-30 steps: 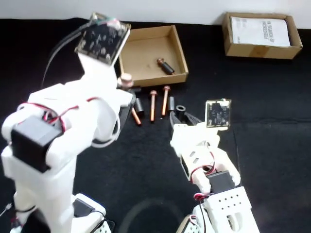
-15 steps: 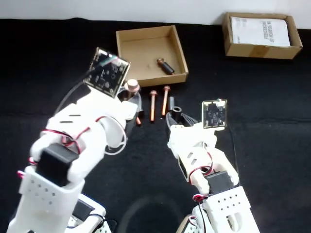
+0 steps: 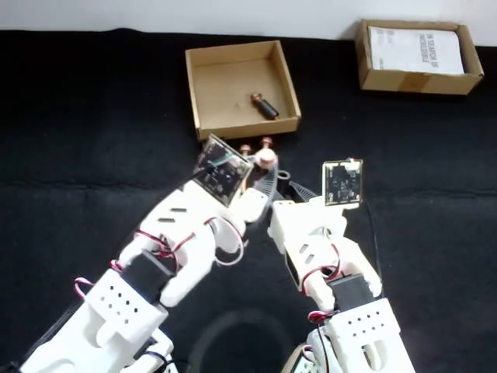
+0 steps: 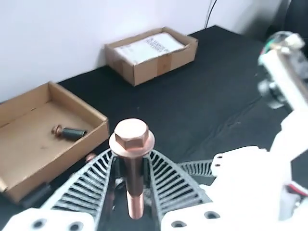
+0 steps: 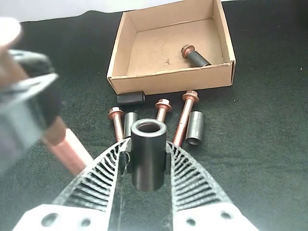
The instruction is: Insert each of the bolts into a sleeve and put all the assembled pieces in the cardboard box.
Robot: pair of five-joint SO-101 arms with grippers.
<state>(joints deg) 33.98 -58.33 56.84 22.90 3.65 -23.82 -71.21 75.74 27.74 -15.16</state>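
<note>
Left jaws pinch copper-coloured hex-head bolt (image 4: 132,168); right jaws pinch dark cylindrical metal sleeve (image 5: 148,156). Brown cardboard box (image 3: 248,127) on black counter (image 3: 427,171) holds one bolt-in-sleeve piece (image 3: 264,106).

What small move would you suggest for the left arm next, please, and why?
Probably carry the bolt in the left claw over the sleeve held upright in the right claw. The bolt's shank is beside the sleeve, not above its open bore, so lowering now would miss.

Robot lab: black cloth (image 3: 78,116), white wall (image 3: 233,12)
</note>
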